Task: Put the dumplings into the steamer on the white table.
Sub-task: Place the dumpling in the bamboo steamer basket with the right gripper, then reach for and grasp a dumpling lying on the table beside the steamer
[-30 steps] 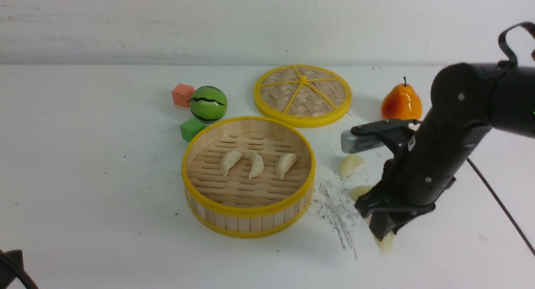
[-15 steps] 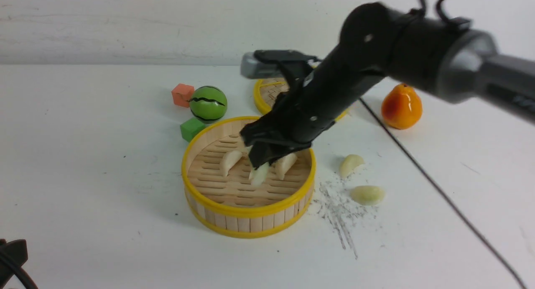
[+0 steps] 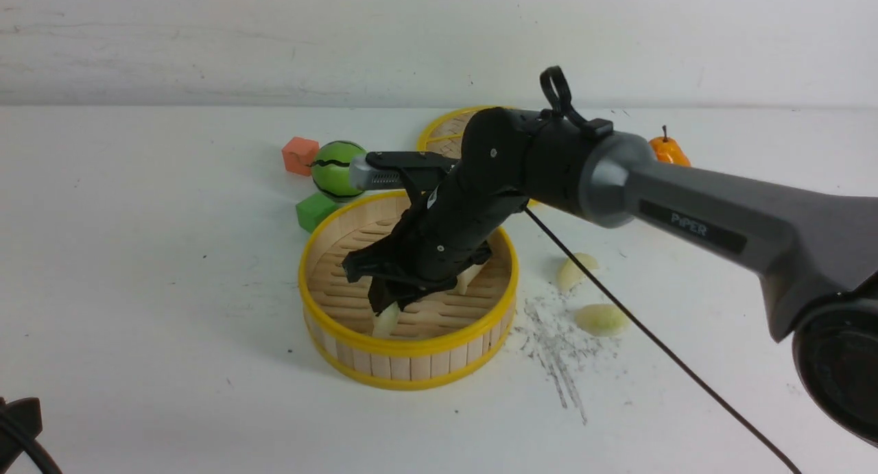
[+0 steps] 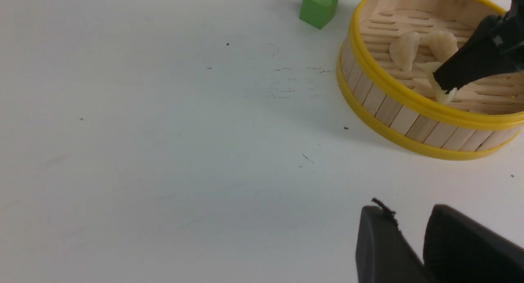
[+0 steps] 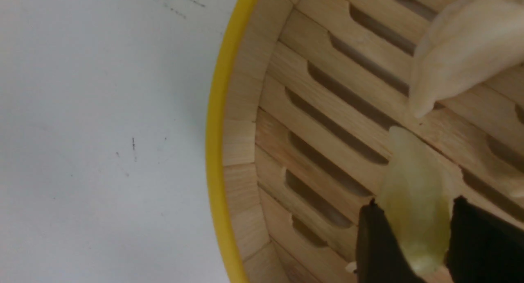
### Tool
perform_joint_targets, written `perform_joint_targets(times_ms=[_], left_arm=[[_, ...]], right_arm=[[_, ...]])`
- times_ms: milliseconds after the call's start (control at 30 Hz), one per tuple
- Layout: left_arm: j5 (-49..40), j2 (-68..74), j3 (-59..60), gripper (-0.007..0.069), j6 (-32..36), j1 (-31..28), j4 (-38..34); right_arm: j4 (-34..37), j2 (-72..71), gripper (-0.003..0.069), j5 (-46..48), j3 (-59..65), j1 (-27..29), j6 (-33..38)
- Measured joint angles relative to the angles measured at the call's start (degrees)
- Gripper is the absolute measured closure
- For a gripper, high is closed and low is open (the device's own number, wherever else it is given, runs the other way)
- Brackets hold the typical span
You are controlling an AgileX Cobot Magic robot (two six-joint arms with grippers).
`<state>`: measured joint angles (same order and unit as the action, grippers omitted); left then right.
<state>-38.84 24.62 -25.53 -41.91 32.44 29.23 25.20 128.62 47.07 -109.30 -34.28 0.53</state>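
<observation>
Hanging pinched between the right gripper's [image 5: 414,205] fingers [image 5: 376,242], a greenish dumpling [image 5: 413,180] fills the narrow gap, both touching its flanks. It is low inside the steamer [image 3: 411,347], near the front wall; floor contact unclear.

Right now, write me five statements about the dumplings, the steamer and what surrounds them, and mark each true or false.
1. The right jaws hold a greenish dumpling over the floor of the steamer. True.
2. Every dumpling is already in the steamer. False: two dumplings lie on the white table to its right.
3. The woven lid covers the steamer. False: the woven lid lies on the table behind it.
4. The green cube sits on the table, outside the steamer. True.
5. The left jaws hold nothing. True.
</observation>
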Motion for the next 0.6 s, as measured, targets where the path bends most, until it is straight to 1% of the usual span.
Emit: perform_joint_targets(times_ms=[67,100,167,233,267,300,333,400,500,533,600], left_arm=[[-0.08,0.0,0.0,0.046,0.0,0.0,0.0],[-0.17,0.0,0.0,0.046,0.0,0.0,-0.06],[-0.51,0.0,0.0,0.046,0.0,0.0,-0.18],[-0.71,0.0,0.0,0.046,0.0,0.0,-0.37],[-0.7,0.0,0.0,0.0459,0.0,0.0,-0.37],[-0.8,0.0,0.0,0.0458,0.0,0.0,-0.43],[-0.8,0.0,0.0,0.0458,0.0,0.0,-0.48],[-0.85,0.0,0.0,0.0454,0.0,0.0,-0.48],[-0.85,0.0,0.0,0.0451,0.0,0.0,-0.48],[-0.85,0.0,0.0,0.0451,0.0,0.0,-0.48],[-0.85,0.0,0.0,0.0451,0.0,0.0,-0.42]], right_arm=[[1.15,-0.05,0.0323,2.0,-0.88,0.65,0.01],[1.48,-0.14,0.0307,3.39,-1.58,0.95,0.29],[1.8,-0.89,0.0258,8.32,-4.06,2.04,2.2],[1.29,-2.45,0.0237,13.33,-7.56,3.27,4.67],[0.86,-3.05,0.0234,15.06,-8.33,3.75,5.77],[-0.87,-4.68,0.023,19.01,-11.18,5.09,8.75],[-1.22,-4.68,0.023,19.48,-11.18,5.29,9.23],[-6.54,-7.94,0.023,22.74,-12.85,8.53,15.68],[-10.53,-9.95,0.0238,23.58,-9.89,13.28,20.5],[-10.69,-10.01,0.0239,23.58,-9.53,13.28,20.82],[-12.27,-9.72,0.0244,23.58,-4.49,16.45,25.18]])
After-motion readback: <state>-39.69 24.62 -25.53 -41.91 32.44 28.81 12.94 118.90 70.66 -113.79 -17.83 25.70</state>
